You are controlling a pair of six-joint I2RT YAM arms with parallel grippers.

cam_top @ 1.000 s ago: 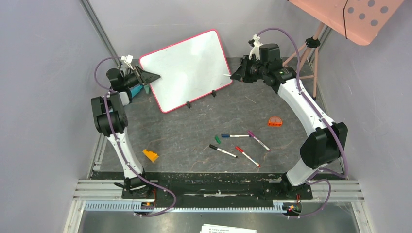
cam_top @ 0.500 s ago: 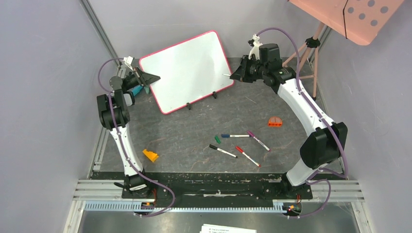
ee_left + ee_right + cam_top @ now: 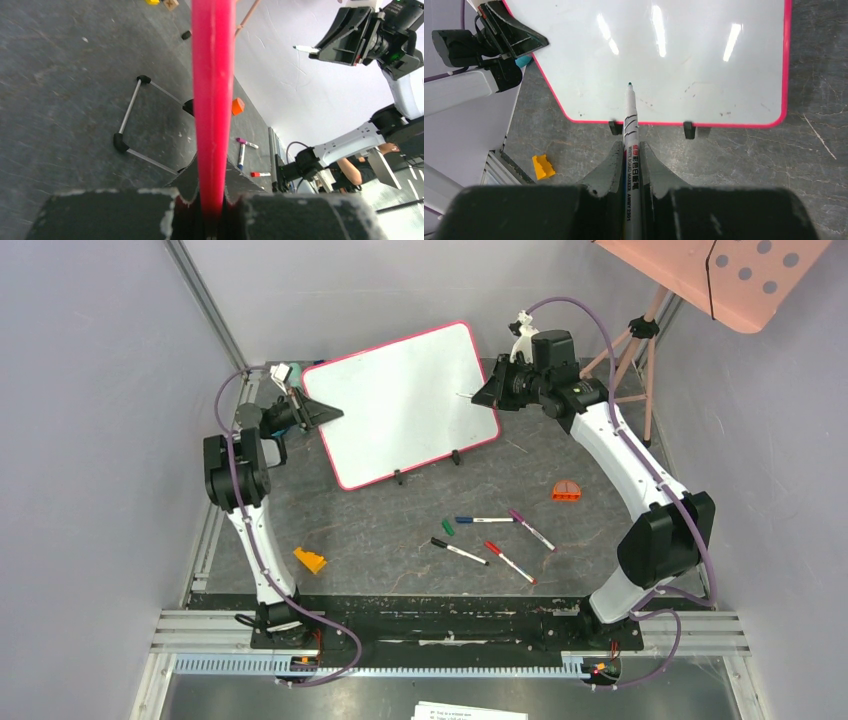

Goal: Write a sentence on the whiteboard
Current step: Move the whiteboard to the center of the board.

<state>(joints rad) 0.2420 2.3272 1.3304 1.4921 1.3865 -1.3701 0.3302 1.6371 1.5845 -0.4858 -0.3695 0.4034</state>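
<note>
The whiteboard (image 3: 400,405), glossy white with a pink-red rim, stands tilted on black clip feet at the back of the table. No sentence shows on its face (image 3: 684,55), only faint grey smudges. My left gripper (image 3: 318,413) is shut on the board's left edge. In the left wrist view the red rim (image 3: 214,75) runs edge-on into the closed left gripper (image 3: 214,172). My right gripper (image 3: 487,395) is shut on a white whiteboard marker (image 3: 630,132). Its tip is in front of the board's right part; I cannot tell whether it touches.
Loose markers lie mid-table: black (image 3: 458,551), blue (image 3: 483,520), purple (image 3: 531,529) and red (image 3: 509,561), with a green cap (image 3: 448,526). An orange piece (image 3: 566,491) and a yellow block (image 3: 310,560) sit nearby. A pink dotted panel (image 3: 730,275) stands on a tripod at back right.
My left gripper has shut on the board's left edge, and the board has shifted a little to the right with it. The right gripper and its marker have hardly moved.
</note>
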